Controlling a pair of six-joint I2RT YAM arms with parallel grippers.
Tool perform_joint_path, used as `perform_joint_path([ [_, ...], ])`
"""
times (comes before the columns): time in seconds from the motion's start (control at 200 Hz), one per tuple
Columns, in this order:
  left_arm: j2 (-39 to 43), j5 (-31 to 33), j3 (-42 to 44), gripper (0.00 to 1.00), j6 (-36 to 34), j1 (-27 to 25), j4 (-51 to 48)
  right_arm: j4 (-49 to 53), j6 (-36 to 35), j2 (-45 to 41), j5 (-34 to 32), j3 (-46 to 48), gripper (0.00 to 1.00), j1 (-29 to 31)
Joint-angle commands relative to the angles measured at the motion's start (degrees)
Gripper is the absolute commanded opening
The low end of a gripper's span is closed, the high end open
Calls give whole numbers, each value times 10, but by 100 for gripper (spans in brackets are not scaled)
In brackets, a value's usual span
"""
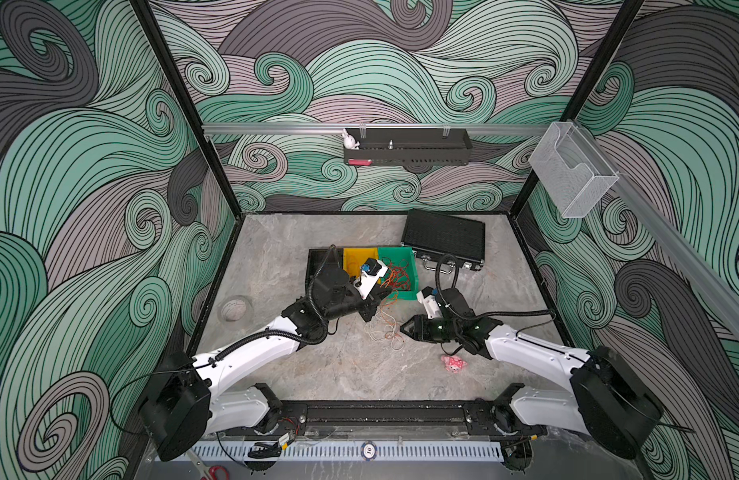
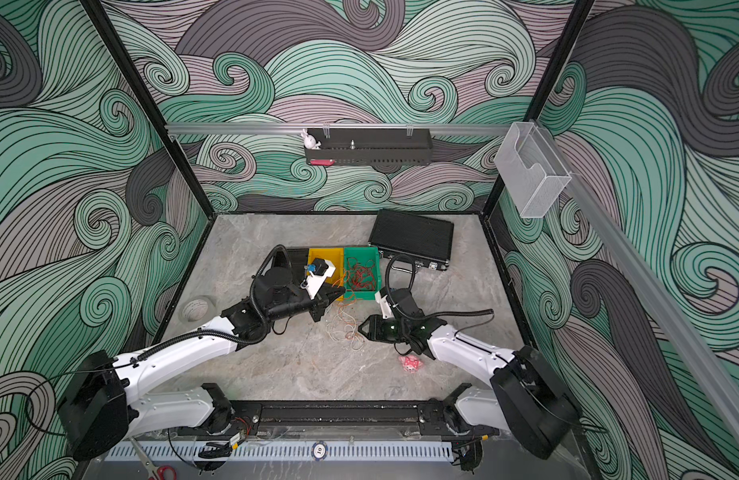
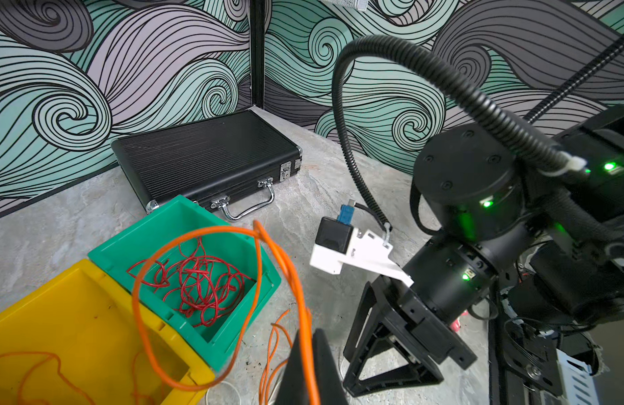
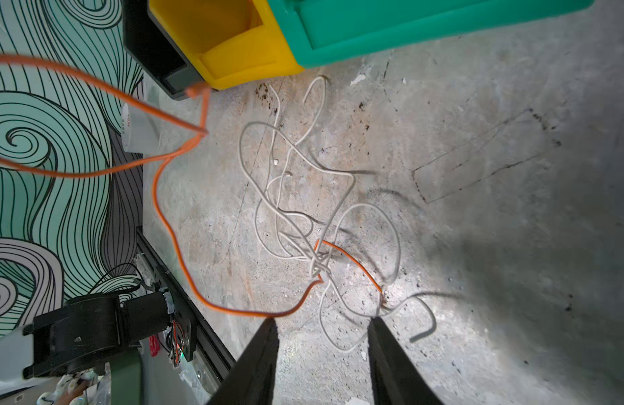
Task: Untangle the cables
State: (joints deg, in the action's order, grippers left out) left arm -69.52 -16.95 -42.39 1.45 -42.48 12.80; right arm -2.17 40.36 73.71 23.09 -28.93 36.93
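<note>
Thin orange wire is being clamped by left gripper; right gripper being held apart; knotted thin white wire risks being pulled tighter.

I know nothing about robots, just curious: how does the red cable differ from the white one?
The red cable lies inside the green bin; the white cable lies on the table. Red is bunched tightly; white spreads in loose loops, knotted with an orange cable. Both are thin and tangled.

Where left fingers (cut off) pinch the orange cable seems hidden.
</note>
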Motion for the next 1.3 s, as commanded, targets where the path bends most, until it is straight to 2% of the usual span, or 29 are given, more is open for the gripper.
perform_joint_path([
  [0.0, 15, 10, -14, 0, -9, 4, -13, -42, -12, 25, -17, -16, 39, 11],
  [0.095, 18, 13, -11, 0, -9, 5, -14, -55, -12, 51, -14, -25, 32, 15],
  [0.195, 18, 14, -10, 0, -10, 6, -22, -56, -17, 60, -12, -37, 28, 25],
  [0.4, 28, 16, -4, 0, -8, 11, -29, -16, -44, 46, -57, -52, 15, 31],
  [0.565, 35, 19, -1, 0, -7, 12, -37, 1, -56, 20, -73, -57, 0, 32],
  [0.996, 69, 33, 17, 0, 6, 14, -61, 75, -95, -62, -108, -80, 0, 31],
  [1.066, 70, 33, 17, 0, 8, 14, -56, 81, -109, -57, -105, -86, 9, 32],
  [1.106, 69, 33, 14, 0, 9, 15, -56, 85, -113, -49, -107, -87, 20, 32],
  [1.296, 67, 28, 0, 0, 10, 14, -64, 40, -120, -7, -82, -76, 41, 35],
])
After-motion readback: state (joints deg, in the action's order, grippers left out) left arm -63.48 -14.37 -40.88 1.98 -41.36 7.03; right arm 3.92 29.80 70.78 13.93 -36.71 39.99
